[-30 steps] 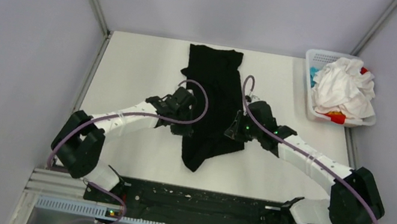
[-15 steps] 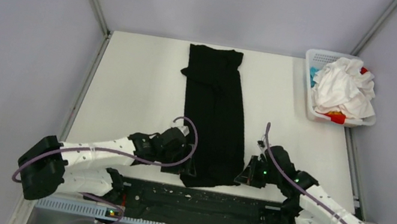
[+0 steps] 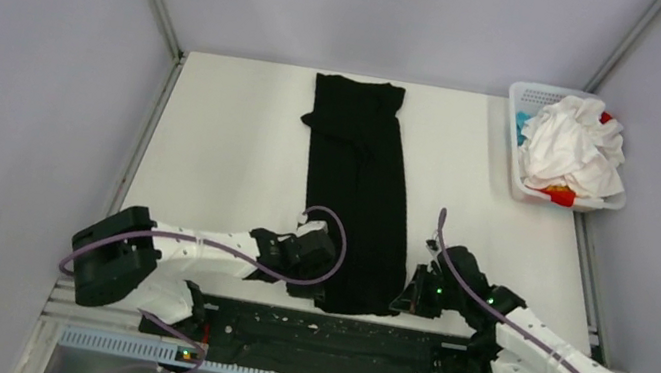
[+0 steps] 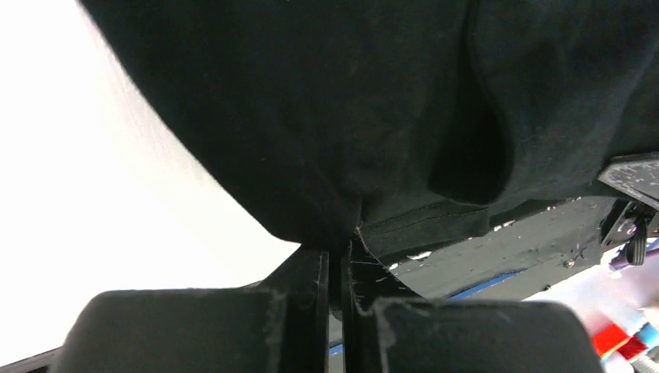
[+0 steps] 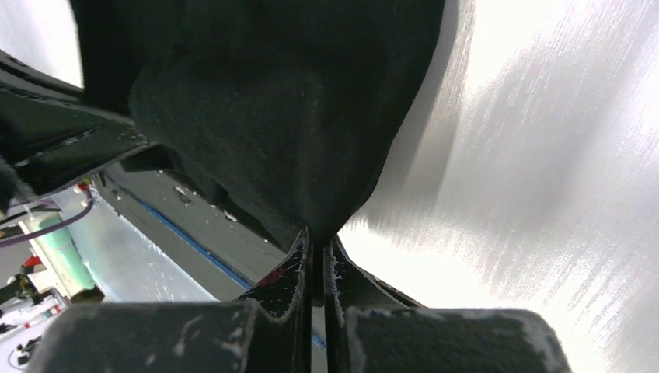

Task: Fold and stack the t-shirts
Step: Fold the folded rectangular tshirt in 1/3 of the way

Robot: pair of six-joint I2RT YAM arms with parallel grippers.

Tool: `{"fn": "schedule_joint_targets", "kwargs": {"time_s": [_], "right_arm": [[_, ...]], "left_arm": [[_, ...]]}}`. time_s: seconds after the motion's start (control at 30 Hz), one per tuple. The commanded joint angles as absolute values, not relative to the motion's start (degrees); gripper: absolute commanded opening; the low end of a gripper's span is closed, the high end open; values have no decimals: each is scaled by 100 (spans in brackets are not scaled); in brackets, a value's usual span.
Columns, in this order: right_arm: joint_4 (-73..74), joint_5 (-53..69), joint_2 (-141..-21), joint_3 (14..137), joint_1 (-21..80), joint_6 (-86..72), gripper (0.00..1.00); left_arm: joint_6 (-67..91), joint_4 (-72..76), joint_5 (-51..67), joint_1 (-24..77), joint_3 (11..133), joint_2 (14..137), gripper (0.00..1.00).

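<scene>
Both pincers pinch the near end of the black shirt (image 3: 354,185), ready for me to fold it.
The left pincer (image 4: 336,256) is clamped tight on the shirt's lower left corner and the right pincer (image 5: 315,239) is clamped tight on the lower right corner, with cloth bunching at both tips. The shirt lies as a narrow strip on the desk (image 3: 231,150), from lower centre to upper centre of the top view. I'd lift both corners level and together, carry them up-frame without twisting, line up the edges, and set down before letting go. The white shirts (image 3: 571,146) sit heaped in the basket (image 3: 521,99), upper right.
</scene>
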State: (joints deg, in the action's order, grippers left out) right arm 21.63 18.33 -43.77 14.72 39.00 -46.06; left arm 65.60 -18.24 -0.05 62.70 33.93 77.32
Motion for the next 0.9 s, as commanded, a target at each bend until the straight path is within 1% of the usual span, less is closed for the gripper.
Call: {"fn": "schedule_joint_targets", "kwargs": {"time_s": [0.0, 0.07, 0.13, 0.2, 0.27, 0.33, 0.47, 0.6, 0.73, 0.8, 0.87], "right_arm": [[1932, 1750, -4623, 1987, 3956, -4405, 0], [1924, 1555, -4751, 2296, 3955, -4273, 0], [1919, 1188, -4917, 2646, 3962, -4162, 0], [1809, 801, -5196, 2983, 3950, -4037, 0], [1549, 536, -5551, 3324, 3914, -3930, 0], [1146, 448, -5971, 3640, 3818, -3781, 0], [678, 186, -6964, 4414, 3555, -3471, 0], [344, -323, -7669, 5124, 3305, -3422, 0], [108, -303, -8405, 5734, 3105, -3267, 0], [57, -283, -8683, 5869, 2967, -3267, 0], [-328, -112, -8908, 5928, 2828, -3264, 0]], "left_arm": [[6406, -2487, -381, 6295, 3992, 7727, 0], [6312, -2789, -680, 6269, 4152, 7508, 0], [6142, -2792, -770, 6059, 4215, 7295, 0], [5861, -2534, -504, 5593, 4230, 7208, 0], [5562, -2246, 27, 5017, 4330, 7338, 0], [5239, -2185, 271, 4587, 4653, 7600, 0], [4710, -2566, 198, 3982, 5685, 8191, 0], [4348, -2709, 82, 3432, 6455, 8752, 0], [4095, -2876, 266, 2949, 7268, 9460, 0], [3954, -3043, 446, 2754, 7667, 9838, 0], [3897, -3176, 590, 2565, 7975, 10186, 0]]}}
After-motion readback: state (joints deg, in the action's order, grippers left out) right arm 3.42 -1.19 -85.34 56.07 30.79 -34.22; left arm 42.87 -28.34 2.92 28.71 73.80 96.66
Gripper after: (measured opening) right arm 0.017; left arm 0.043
